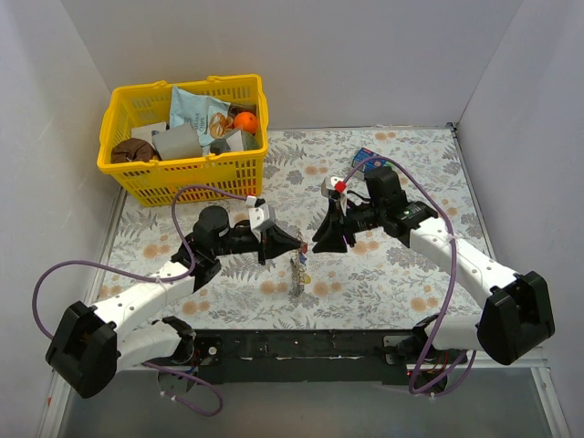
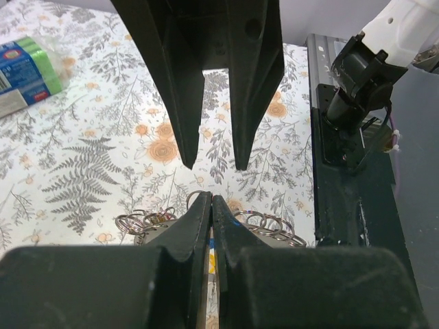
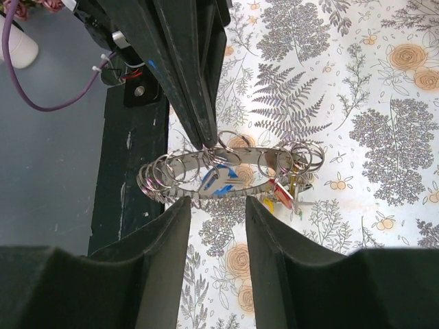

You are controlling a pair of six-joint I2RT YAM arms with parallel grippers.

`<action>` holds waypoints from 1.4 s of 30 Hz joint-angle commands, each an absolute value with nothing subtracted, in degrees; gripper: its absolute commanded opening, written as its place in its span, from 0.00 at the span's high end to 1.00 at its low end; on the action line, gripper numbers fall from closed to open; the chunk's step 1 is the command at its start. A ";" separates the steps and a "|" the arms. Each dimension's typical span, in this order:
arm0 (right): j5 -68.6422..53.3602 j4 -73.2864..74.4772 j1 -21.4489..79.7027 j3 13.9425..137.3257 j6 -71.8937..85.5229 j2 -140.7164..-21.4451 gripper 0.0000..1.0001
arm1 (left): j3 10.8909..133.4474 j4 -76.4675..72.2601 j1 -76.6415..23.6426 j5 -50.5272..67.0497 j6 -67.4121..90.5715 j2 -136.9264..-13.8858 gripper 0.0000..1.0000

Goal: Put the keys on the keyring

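Note:
The keyring is a thin metal hoop strung with several small split rings, hanging above the floral mat. My left gripper is shut on its top edge and holds it up; its closed tips hide the middle of the hoop. A blue key, a red key and a yellow key dangle from the hoop. My right gripper is open just short of the hoop, touching nothing. From above, the two grippers face each other with the hoop below them.
A yellow basket full of odds and ends stands at the back left. A blue-green packet lies behind the right arm. The black base rail runs along the near edge.

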State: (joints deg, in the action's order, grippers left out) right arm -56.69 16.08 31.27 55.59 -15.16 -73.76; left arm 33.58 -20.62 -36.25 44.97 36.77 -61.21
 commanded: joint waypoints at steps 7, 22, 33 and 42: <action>-58.97 11.16 31.03 55.20 -13.54 -74.18 0.54 | 31.20 -24.61 -36.39 42.89 37.79 -61.96 1.00; -61.61 5.72 31.99 53.09 -11.08 -77.34 0.56 | 27.51 -27.95 -36.39 41.48 39.64 -62.58 1.00; -61.61 1.85 34.98 52.47 -9.49 -80.68 0.58 | 27.07 -28.12 -36.39 41.40 39.81 -61.70 1.00; -61.96 0.53 35.24 51.59 -8.88 -82.61 0.68 | 27.33 -28.65 -36.39 41.92 40.08 -61.79 1.00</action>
State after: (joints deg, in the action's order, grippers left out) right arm -60.45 3.01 34.92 52.12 -9.39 -81.25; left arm 26.98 -25.74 -36.25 41.52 39.90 -63.22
